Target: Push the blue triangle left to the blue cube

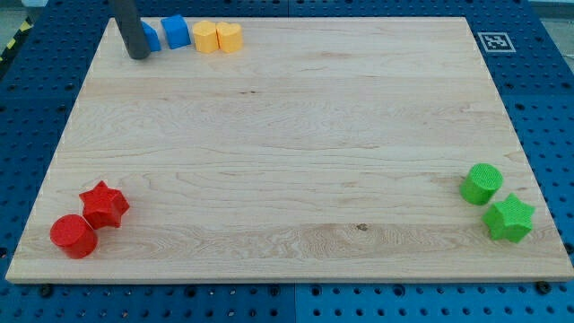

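Blue triangle and blue cube were the task's pair, both at the far edge; working toward them from the near edge of the worktop (287, 161), you saw the following.

Near edge, view's left: a red cylinder (73, 236) sat touching a red star (105, 205), the star slightly farther and to the right. Near edge, view's right: a green star (509, 218) lay just beside a green cylinder (482, 184), the cylinder farther back.

Far edge, view's top left: four blocks stood in a row. From the right, a yellow heart-like block (230, 38) touched a yellow block (206, 37) whose shape you could not settle. Next came one blue block (175, 31), blocky in outline. Leftmost was a second blue block (151, 38), half hidden by the rod; this one was the triangle and the other the cube. A small gap separated them.

My tip (138, 56) rested against the left blue block's left side. You had no fingers to log: the arm ended in a plain rod, holding nothing.
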